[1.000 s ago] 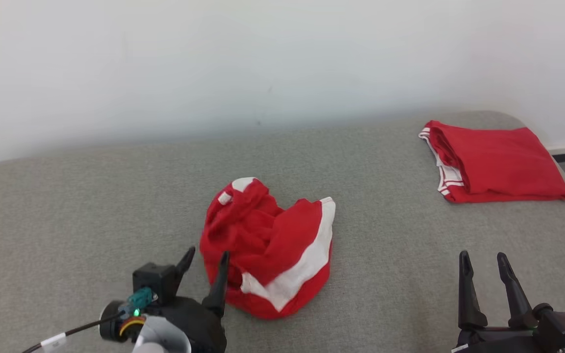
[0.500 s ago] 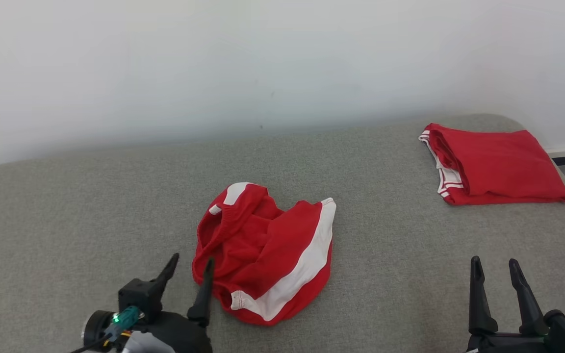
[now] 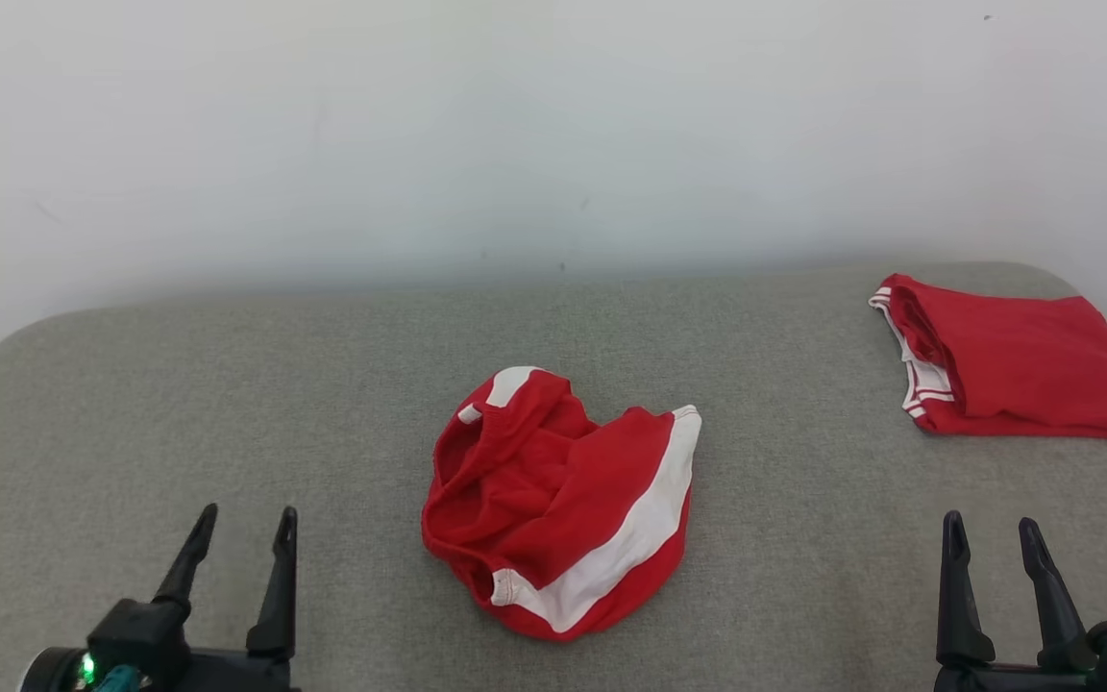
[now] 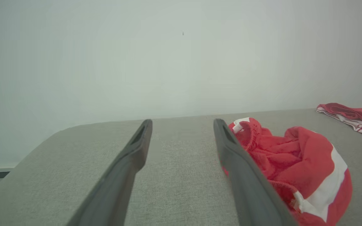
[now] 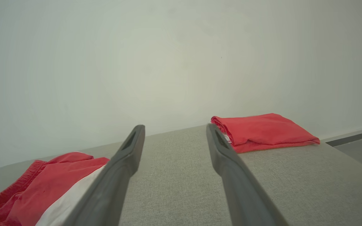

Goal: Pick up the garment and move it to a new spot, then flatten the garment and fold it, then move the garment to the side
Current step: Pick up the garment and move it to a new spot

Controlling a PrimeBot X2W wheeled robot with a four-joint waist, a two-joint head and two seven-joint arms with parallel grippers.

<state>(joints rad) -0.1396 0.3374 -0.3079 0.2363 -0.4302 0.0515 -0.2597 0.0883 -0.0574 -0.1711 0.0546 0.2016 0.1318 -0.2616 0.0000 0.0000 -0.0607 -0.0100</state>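
A crumpled red garment (image 3: 553,500) with a white stripe lies in a heap at the middle of the grey surface (image 3: 227,384). It also shows to the right of the fingers in the left wrist view (image 4: 291,166) and at the lower left of the right wrist view (image 5: 42,185). My left gripper (image 3: 244,519) is open at the lower left, well left of the heap, with nothing between its fingers. At the lower right my right gripper (image 3: 991,529) is open too and holds nothing.
A second red garment (image 3: 1015,370), neatly folded, lies at the far right of the surface near its edge; it also appears in the right wrist view (image 5: 262,128). A white wall (image 3: 553,125) rises behind the surface. A strip of floor (image 5: 360,147) lies beyond the right edge.
My left gripper has pulled back left, away from the crumpled garment's edge. The head camera has shifted, so the whole scene sits a bit lower and to the right.
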